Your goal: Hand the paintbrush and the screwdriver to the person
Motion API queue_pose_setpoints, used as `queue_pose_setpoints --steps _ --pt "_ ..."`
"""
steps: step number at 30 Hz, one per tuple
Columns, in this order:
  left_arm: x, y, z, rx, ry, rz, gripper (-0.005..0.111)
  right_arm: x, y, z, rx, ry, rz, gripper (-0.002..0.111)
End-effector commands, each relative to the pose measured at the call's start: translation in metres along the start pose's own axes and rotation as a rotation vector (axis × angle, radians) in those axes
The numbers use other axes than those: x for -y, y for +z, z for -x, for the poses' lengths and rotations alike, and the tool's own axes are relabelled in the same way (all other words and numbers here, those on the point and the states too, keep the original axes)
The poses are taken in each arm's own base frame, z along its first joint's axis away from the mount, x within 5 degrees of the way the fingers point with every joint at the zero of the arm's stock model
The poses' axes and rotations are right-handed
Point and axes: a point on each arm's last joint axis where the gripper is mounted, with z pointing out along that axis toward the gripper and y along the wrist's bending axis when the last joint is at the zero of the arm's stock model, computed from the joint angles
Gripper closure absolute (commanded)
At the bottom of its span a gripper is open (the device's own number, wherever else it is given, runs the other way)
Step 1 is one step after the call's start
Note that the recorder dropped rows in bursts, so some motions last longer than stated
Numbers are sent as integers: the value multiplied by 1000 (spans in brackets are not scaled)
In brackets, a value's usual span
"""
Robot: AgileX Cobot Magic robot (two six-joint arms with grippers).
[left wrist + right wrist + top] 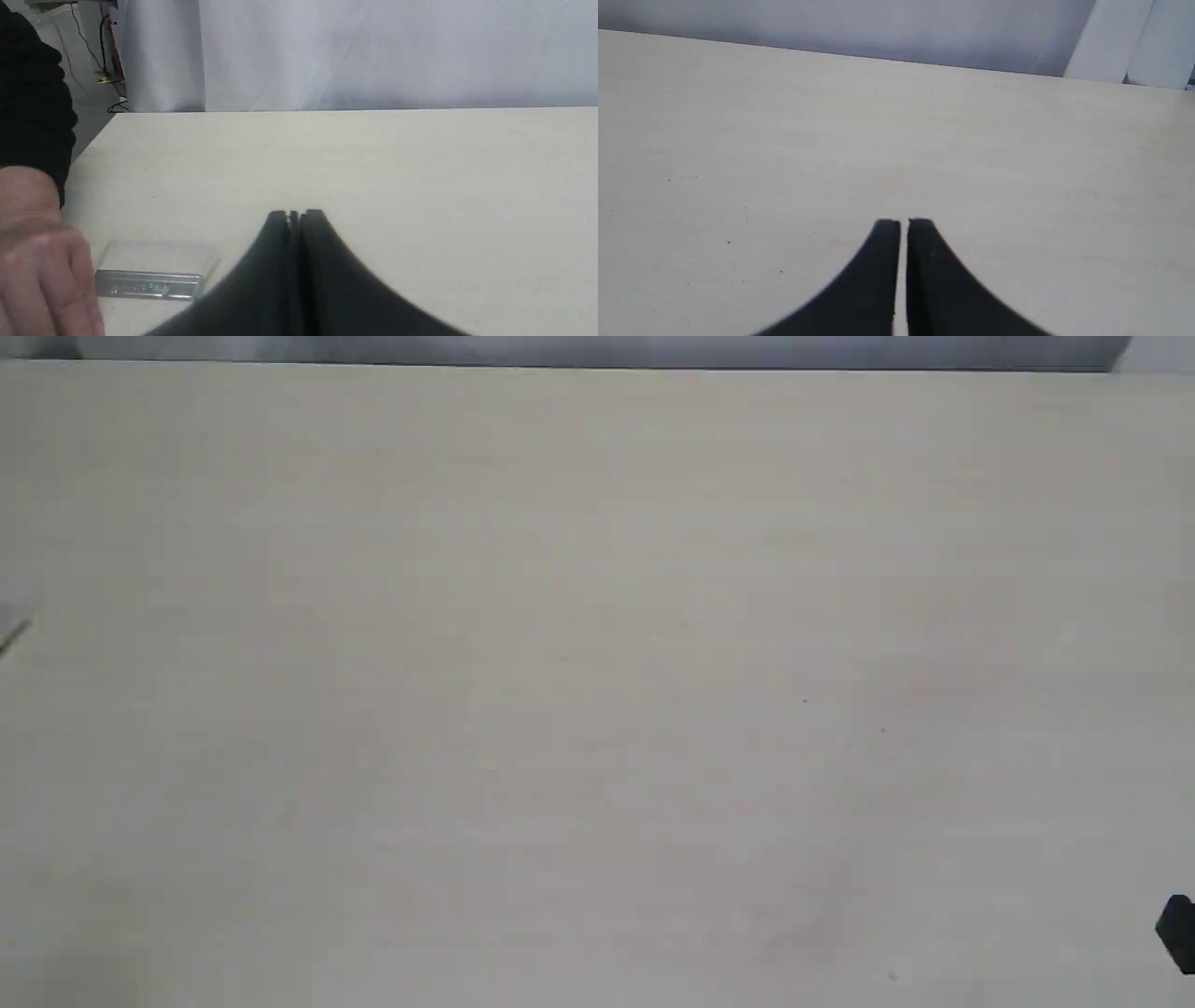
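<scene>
In the left wrist view a clear plastic thing lies flat on the pale table (pixel 373 163). Its silvery, lettered strip shows beside the person's hand (pixel 42 266). That bare hand with a dark sleeve rests at the table's edge, touching or nearly touching the strip's end. My left gripper (pixel 294 214) is shut with nothing in it, a short way beside the plastic thing. My right gripper (pixel 903 223) hovers over bare table, its fingers almost together and holding nothing. The screwdriver is out of view.
In the exterior view the table (pixel 597 663) shows only a thin grey sliver (pixel 14 633) at the left edge and a black piece of the right arm (pixel 1178 933) at the lower right. White curtains hang behind the table's far edge (pixel 373 56).
</scene>
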Motion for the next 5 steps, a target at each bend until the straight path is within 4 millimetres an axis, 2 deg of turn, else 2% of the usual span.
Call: queue_pose_setpoints --steps 1,5 --pt "0 0 0 7 -1 -9 107 0 0 -1 3 -2 2 104" --pt "0 0 0 7 -1 -9 107 0 0 -1 3 -2 2 104"
